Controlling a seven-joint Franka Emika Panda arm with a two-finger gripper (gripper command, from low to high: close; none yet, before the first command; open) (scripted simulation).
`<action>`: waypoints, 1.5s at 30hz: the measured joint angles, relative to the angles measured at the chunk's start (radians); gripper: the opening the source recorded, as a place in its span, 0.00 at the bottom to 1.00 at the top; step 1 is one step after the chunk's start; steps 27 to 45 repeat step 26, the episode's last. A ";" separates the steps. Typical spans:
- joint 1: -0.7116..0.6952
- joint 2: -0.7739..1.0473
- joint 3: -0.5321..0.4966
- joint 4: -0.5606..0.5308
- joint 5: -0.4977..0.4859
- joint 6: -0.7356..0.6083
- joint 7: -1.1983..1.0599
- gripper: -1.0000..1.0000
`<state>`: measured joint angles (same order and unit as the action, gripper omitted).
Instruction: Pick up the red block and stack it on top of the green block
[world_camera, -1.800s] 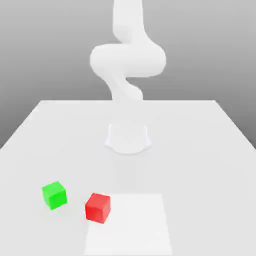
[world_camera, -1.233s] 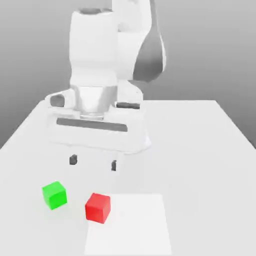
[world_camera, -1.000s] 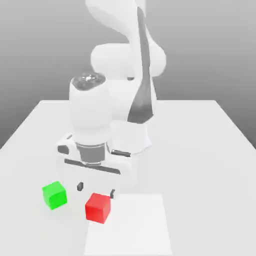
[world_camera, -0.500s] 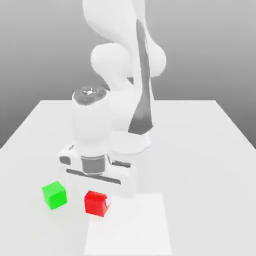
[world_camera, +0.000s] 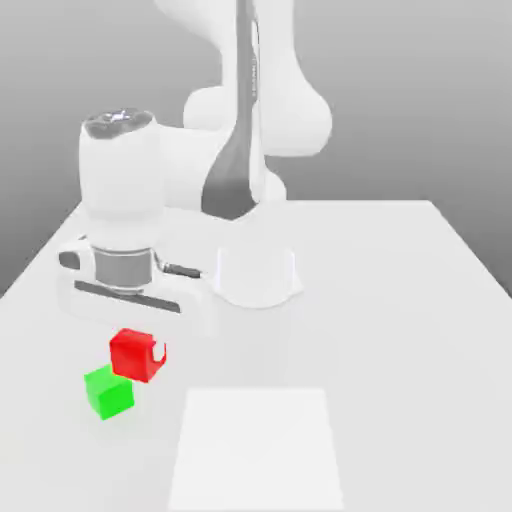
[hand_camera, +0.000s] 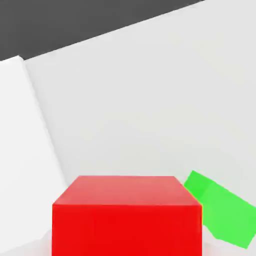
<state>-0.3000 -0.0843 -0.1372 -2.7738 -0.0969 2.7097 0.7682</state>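
Observation:
The red block (world_camera: 133, 354) hangs off the table, held in my gripper (world_camera: 135, 355) beneath the white hand. A fingertip (world_camera: 158, 352) shows against the block's side toward the exterior view's right. The green block (world_camera: 108, 392) rests on the table just below the red one and slightly toward the exterior view's left, their outlines overlapping in that view. In the hand view the red block (hand_camera: 127, 215) fills the foreground, with the green block (hand_camera: 220, 209) beyond and beside it on the table.
A white table (world_camera: 400, 300) carries a brighter white square patch (world_camera: 257, 450) near its front edge. The arm's round base (world_camera: 258, 277) stands at the table's middle, behind the blocks.
My gripper came down over the red block, shut on it, lifted it off the table and carried it toward the exterior view's left, to above the green block. The green block has not moved.

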 joint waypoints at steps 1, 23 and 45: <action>-0.006 -0.006 -0.008 -0.001 0.000 -0.005 -0.015 0.00; -0.036 0.162 -0.093 -0.001 0.178 0.142 -0.298 0.00; -0.042 0.196 -0.084 -0.002 0.199 0.175 -0.312 1.00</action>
